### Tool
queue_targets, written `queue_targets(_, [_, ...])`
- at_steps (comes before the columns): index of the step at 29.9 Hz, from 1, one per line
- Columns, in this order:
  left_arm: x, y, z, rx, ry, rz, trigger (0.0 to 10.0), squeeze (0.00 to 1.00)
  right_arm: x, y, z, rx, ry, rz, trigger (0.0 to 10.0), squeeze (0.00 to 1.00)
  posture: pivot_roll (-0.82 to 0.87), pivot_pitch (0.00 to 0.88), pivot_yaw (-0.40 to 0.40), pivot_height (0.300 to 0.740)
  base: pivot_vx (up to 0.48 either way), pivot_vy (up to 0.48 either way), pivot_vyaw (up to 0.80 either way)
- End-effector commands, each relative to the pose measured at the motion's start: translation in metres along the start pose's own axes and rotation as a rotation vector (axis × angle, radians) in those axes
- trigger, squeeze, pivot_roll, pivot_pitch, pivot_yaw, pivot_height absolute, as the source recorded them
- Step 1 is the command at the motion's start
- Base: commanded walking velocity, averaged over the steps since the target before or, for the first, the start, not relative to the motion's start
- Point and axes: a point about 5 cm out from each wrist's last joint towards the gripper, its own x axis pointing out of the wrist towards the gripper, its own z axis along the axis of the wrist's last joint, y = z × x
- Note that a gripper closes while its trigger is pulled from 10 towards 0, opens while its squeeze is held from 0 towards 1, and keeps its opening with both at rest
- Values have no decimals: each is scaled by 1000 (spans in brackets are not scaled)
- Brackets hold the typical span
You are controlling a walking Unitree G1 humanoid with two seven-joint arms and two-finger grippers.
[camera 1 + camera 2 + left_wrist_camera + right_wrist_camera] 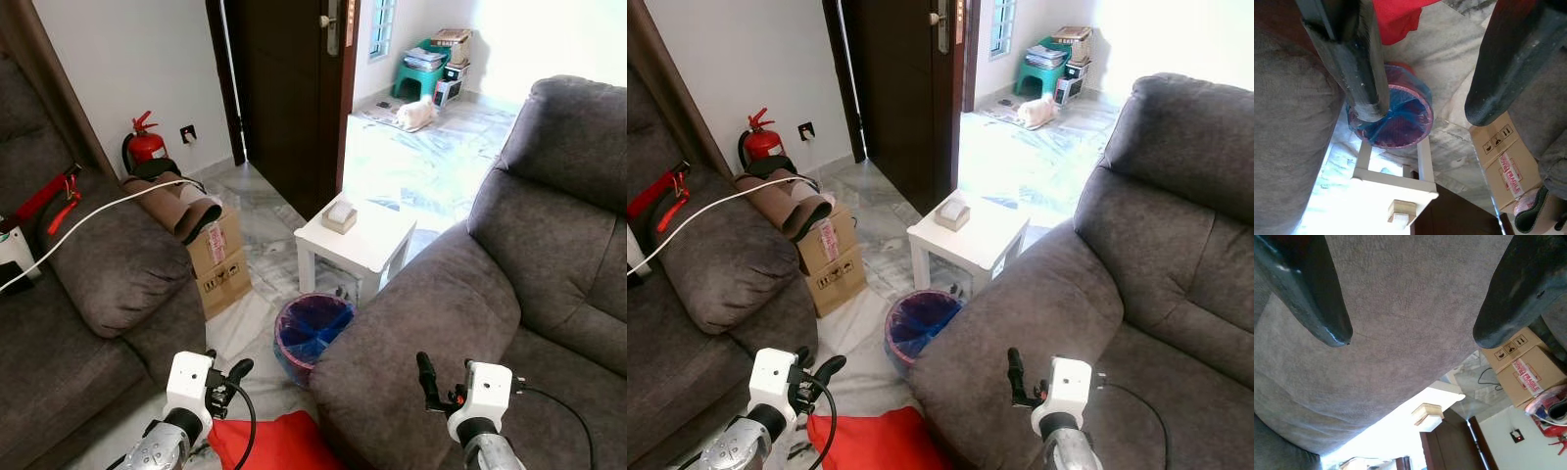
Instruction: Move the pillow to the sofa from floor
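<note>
Pincers, two: left pincer (227, 377) released above the floor (257, 323); right pincer (427, 380) released over the right sofa (460, 304). One red pillow (269, 441) lay on the floor between two sofas. Beyond: one lined bin (312, 328), one cardboard box (217, 259), one white tabletop (377, 245) carrying one tissue box (339, 216).

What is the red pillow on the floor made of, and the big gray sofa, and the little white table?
The red pillow looks like soft, matte cloth; it wrinkles and sags. The gray sofa seems to be fuzzy fabric, perhaps suede-like, with a brushed, mottled nap. The white table looks like painted wood or laminate: smooth, flat, hard-edged, though which one is unclear.
</note>
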Motion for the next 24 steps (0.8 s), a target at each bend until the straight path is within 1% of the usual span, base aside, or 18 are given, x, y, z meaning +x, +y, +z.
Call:
queue_targets(1, [-2, 4, 2, 13, -10, 10, 10000, 0, -2, 1, -1, 13, -17, -1, 10000, 0, 21, 69, 46, 675, 0, 0, 0])
queue_targets(3, [-2, 4, 2, 12, -10, 10, 10000, 0, -3, 0, 1, 23, -34, -4, 10000, 0, 20, 69, 46, 675, 0, 0, 0])
queue_targets(11, [-1, 3, 2, 12, -11, 10, 10000, 0, -2, -1, 1, 13, -26, -8, 10000, 0, 20, 70, 45, 675, 0, 0, 0])
queue_targets(15, [-1, 4, 2, 13, -9, 12, 10000, 0, 0, 0, -3, -2, 18, -3, 10000, 0, 21, 70, 44, 670, 0, 0, 0])
queue_targets(18, [-1, 4, 2, 13, -9, 11, 10000, 0, 0, 1, -2, 4, 8, -6, 10000, 0, 22, 70, 44, 655, 0, 0, 0])
queue_targets(21, [-1, 4, 2, 14, -7, 11, 10000, 0, -1, 0, 0, 15, -21, -9, 10000, 0, 22, 71, 43, 655, 0, 0, 0])
queue_targets(24, [-2, 4, 1, 13, -5, 9, 10000, 0, -1, 0, 0, 13, -17, -10, 10000, 0, 22, 71, 43, 655, 0, 0, 0])
